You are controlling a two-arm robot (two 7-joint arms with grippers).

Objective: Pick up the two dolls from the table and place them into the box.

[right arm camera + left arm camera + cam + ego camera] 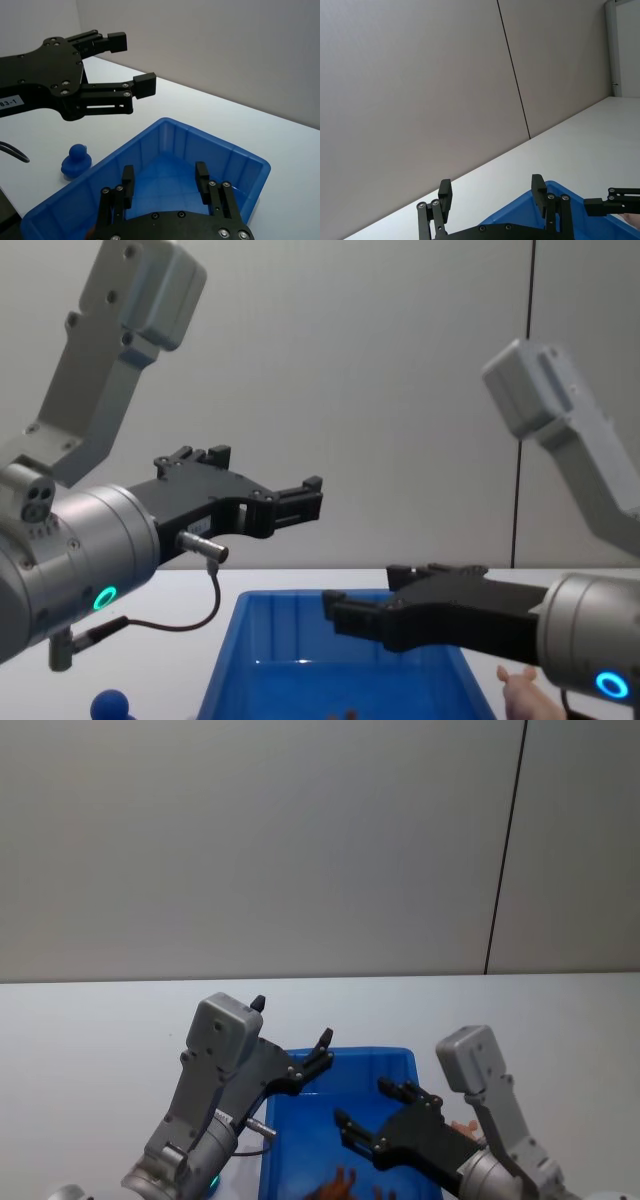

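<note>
The blue box (pixel 300 1065) stands on the white table (pixel 90 1040) just in front of me. The dark blue doll (pixel 76 161) sits on the table beside the box's left wall, low in the chest view (pixel 109 706). The pale pink doll (pixel 524 695) lies on the table right of the box, partly behind my right arm (pixel 463 1127). My left gripper (pixel 292 1022) hovers open and empty above the box's far left corner. Over the box's middle, my right gripper (pixel 362 1102) is open and empty too.
A small orange-brown shape (pixel 335 1185) lies on the box floor near its front. A grey wall with a dark vertical seam (pixel 505 850) rises behind the table. Bare tabletop stretches to the left, right and behind the box.
</note>
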